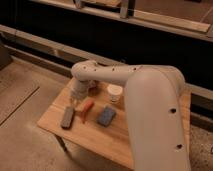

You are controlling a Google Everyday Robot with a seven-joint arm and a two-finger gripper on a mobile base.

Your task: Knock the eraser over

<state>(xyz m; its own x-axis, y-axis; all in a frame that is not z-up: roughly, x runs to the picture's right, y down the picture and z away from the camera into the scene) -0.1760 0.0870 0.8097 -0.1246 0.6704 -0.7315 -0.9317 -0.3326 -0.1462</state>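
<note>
The eraser [67,119], a small dark grey block, lies flat near the front left corner of the wooden table [125,142]. My gripper [75,101] hangs just above and behind it, apart from it, at the end of the white arm [115,75] that reaches in from the right. The thin orange-red stick [86,109] lies just right of the eraser. The blue-grey flat pad [106,116] lies further right.
A white paper cup [115,93] stands behind the pad, and a dark object [93,90] sits behind the gripper. The table's left and front edges are close to the eraser. A speckled floor [20,130] lies to the left, and a dark counter front stands behind.
</note>
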